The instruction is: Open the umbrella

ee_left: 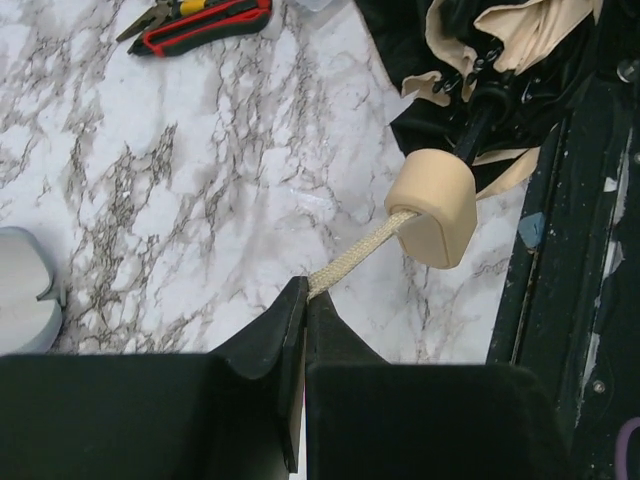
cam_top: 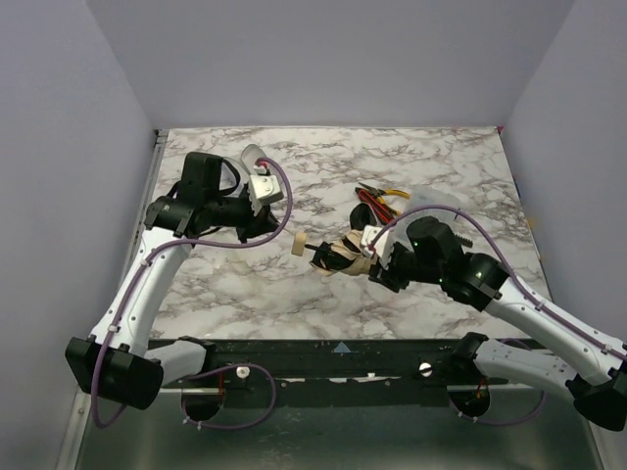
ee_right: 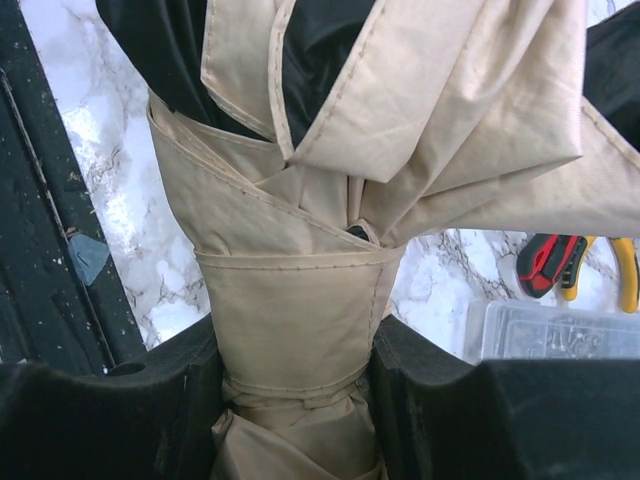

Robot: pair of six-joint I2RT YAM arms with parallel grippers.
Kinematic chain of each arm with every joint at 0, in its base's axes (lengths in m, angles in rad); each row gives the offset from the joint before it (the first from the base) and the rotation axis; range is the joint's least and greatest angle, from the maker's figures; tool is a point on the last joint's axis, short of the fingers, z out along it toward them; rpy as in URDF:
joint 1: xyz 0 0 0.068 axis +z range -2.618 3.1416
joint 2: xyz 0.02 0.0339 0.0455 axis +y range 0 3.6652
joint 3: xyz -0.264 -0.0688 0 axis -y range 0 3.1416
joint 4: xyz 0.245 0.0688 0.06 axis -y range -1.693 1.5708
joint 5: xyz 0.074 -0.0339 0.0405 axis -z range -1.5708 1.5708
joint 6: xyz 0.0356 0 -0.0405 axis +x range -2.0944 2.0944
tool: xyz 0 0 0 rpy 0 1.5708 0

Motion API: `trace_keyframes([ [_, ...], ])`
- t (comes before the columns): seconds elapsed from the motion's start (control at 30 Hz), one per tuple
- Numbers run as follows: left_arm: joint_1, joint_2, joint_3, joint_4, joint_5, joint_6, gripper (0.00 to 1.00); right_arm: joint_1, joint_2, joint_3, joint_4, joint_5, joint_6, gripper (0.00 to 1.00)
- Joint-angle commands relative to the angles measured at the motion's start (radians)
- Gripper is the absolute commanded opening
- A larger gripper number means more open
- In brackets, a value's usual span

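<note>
The umbrella (cam_top: pixel 340 257) is held folded above the table's middle, peach-tan fabric over black lining, its oval tan handle (cam_top: pixel 298 245) pointing left. My left gripper (cam_top: pixel 277 233) is shut on the handle's woven tan strap (ee_left: pixel 355 255); the strap runs taut from my fingertips (ee_left: pixel 305 290) to the handle (ee_left: pixel 432 207). The thin black shaft (ee_left: pixel 478 125) goes from the handle into the loose canopy. My right gripper (cam_top: pixel 374 262) is shut on the bundled canopy (ee_right: pixel 300 290) near its wrapped band, one finger (ee_right: pixel 120 400) on each side.
Red-and-yellow-handled pliers (cam_top: pixel 377 199) lie just behind the umbrella, also in the left wrist view (ee_left: pixel 200 20). A clear plastic box (cam_top: pixel 431 203) sits beside them. A pale lavender case (cam_top: pixel 253 155) lies behind my left wrist. The table's dark front rail (cam_top: pixel 343 354) runs close by.
</note>
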Motion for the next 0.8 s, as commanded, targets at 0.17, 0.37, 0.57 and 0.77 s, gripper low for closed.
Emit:
trace_keyframes([
  [0.17,0.133,0.085,0.074,0.101,-0.212,0.114,0.03,-0.006,0.098,0.086,-0.203,-0.067,0.033,0.0],
  [0.37,0.106,0.015,0.068,0.135,-0.106,0.164,0.96,-0.005,0.136,0.136,-0.195,-0.068,0.135,0.0],
  [0.57,0.036,-0.165,-0.146,0.283,-0.03,0.239,0.99,-0.005,0.186,0.181,-0.217,-0.002,0.146,0.0],
  [0.77,-0.271,-0.265,-0.347,0.38,-0.346,0.407,0.99,-0.005,0.223,0.232,-0.234,-0.024,0.111,0.0],
])
